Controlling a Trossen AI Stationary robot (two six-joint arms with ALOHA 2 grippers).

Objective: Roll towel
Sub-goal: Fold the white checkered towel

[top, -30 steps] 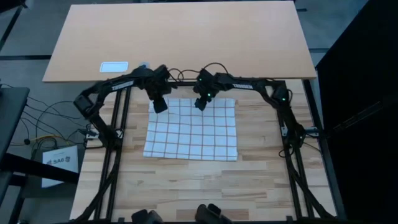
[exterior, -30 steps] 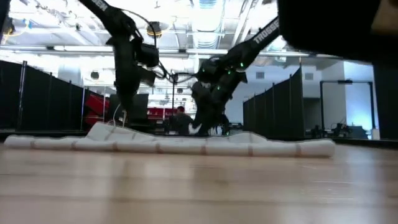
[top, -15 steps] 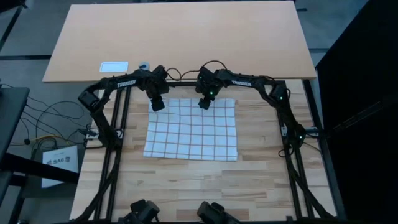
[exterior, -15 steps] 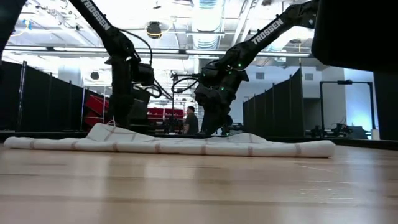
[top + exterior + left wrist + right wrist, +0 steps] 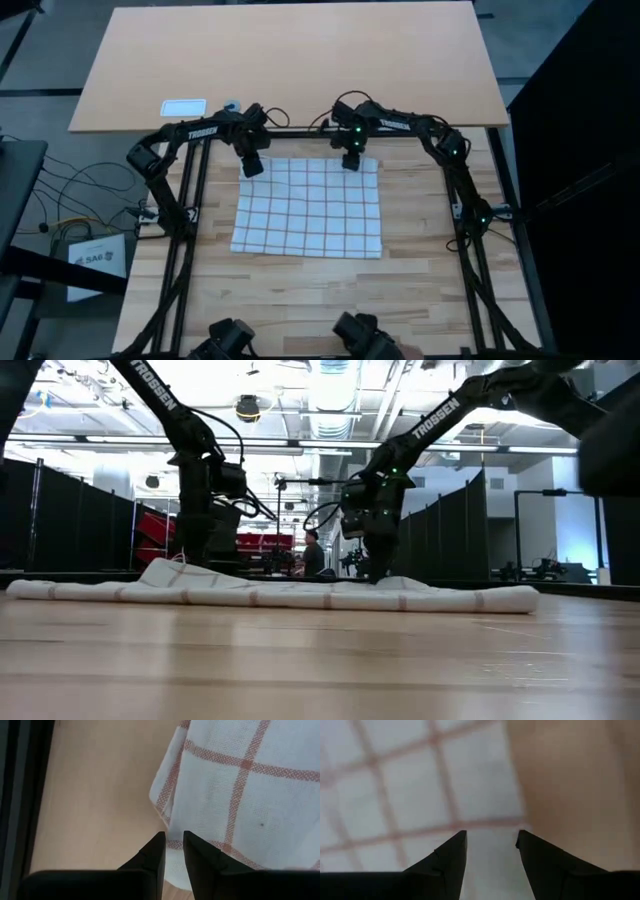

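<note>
The white checked cloth towel (image 5: 308, 207) lies flat on the wooden table (image 5: 300, 290). The left gripper (image 5: 250, 168) is at its 11 o'clock corner; the right gripper (image 5: 351, 162), fingers spread, hovers over its 1 o'clock edge. A small white card (image 5: 184, 107) lies well apart toward 10 o'clock.

towel (image 5: 308, 208): white, thin reddish-brown check grid
desk (image 5: 300, 300): pale wood planks
arms: black

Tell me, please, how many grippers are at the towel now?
2. The left gripper is at the far left corner of the towel, fingers nearly closed on its edge. The right gripper is at the far right corner, fingers open. None seems hidden.
</note>
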